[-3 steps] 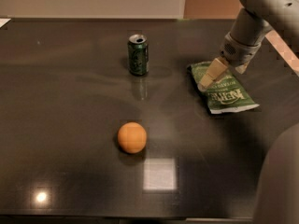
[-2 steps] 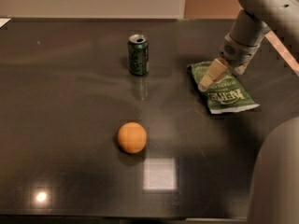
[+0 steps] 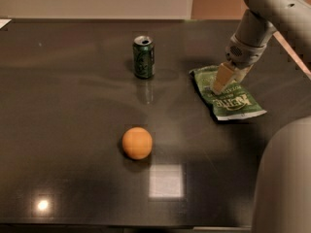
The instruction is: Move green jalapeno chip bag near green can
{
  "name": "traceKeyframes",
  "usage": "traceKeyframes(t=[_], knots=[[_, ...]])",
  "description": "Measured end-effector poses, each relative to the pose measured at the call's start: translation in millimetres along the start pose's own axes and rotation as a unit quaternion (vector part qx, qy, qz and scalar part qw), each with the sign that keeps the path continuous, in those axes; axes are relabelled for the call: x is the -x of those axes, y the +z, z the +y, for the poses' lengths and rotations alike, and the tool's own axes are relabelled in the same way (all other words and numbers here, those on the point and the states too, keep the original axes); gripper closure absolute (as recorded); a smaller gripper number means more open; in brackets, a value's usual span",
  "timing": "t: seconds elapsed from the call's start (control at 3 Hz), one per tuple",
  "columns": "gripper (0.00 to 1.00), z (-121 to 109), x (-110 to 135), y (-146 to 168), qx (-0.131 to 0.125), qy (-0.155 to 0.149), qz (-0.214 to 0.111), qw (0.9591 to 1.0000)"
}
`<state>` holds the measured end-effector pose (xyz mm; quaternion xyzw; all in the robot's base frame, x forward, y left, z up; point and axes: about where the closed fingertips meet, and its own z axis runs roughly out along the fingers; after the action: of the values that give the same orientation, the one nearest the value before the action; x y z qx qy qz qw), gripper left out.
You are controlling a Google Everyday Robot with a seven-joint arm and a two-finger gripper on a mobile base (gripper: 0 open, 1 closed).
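The gripper (image 3: pixel 219 83) sits on the green jalapeno chip bag (image 3: pixel 234 103), hold impossible to tell; bag not yet near the green can (image 3: pixel 144 57)

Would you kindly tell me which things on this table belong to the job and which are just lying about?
Part of the job:
- chip bag, lying flat to the right of the can
- can, upright
- gripper, down at the bag's far end

Just lying about:
- orange ball, nearer the camera, apart from both
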<state>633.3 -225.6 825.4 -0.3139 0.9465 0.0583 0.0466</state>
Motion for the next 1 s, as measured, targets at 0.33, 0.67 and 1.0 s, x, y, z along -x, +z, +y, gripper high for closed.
traceKeyframes(t=[0.33,0.67,1.0], knots=[[0.65,4.6,5.4,-4.4,-0.005,-0.013,0.0,0.9999],[0.88,11.0,14.5,-12.6,-0.009,-0.029,-0.006,0.9995],[1.0,19.9,29.2,-21.3,-0.007,-0.047,-0.016,0.9987]])
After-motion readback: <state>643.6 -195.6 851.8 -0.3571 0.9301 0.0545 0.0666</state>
